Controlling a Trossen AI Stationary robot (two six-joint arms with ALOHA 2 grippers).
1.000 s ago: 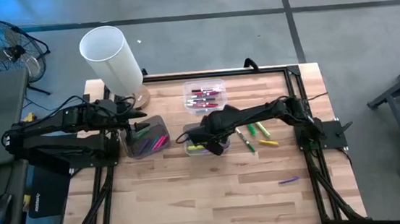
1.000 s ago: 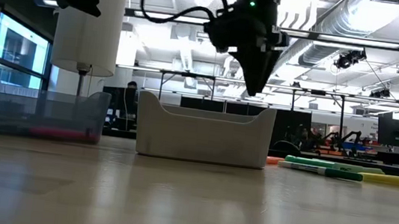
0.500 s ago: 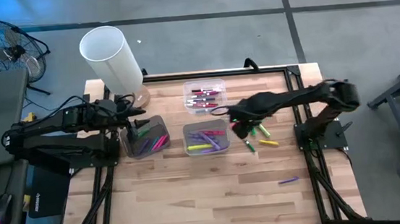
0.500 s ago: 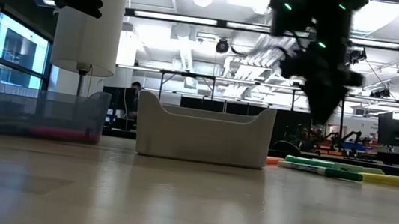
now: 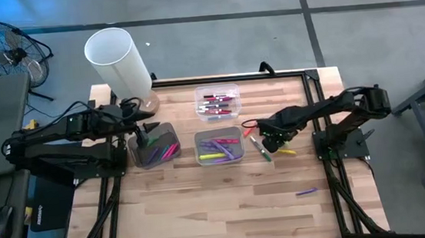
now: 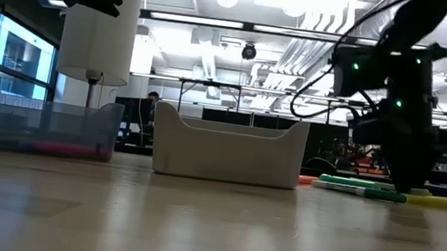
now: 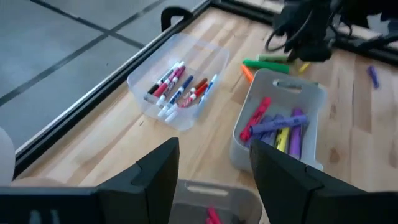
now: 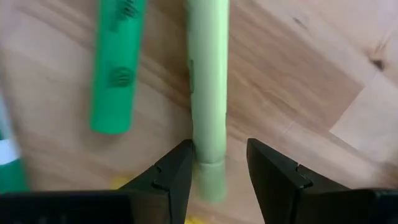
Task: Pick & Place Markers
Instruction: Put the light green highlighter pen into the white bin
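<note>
Loose markers lie on the wood right of the middle bin: green ones (image 5: 264, 148), a yellow one (image 5: 286, 152) and a purple one (image 5: 306, 192) nearer the front. My right gripper (image 5: 270, 139) points down over them, open. In the right wrist view (image 8: 217, 158) its fingers stand on either side of a light green marker (image 8: 208, 93); a darker green marker (image 8: 118, 68) lies beside it. Whether the fingers touch the marker, I cannot tell. My left gripper (image 5: 148, 134) hangs open (image 7: 214, 171) above the grey bin (image 5: 155, 149) at the left, holding nothing.
A white bin (image 5: 219, 147) holds purple, yellow and pink markers. A clear tray (image 5: 217, 101) behind it holds white-bodied ones. The grey bin has pink and green markers inside. A white tube (image 5: 117, 59) stands at the far left corner. Bare wood lies along the near edge.
My right gripper has swung from above the white bin toward the table's right edge and gone down to the loose green markers, rolling its wrist on the way. Its fingers have stayed open. The markers have not moved.
</note>
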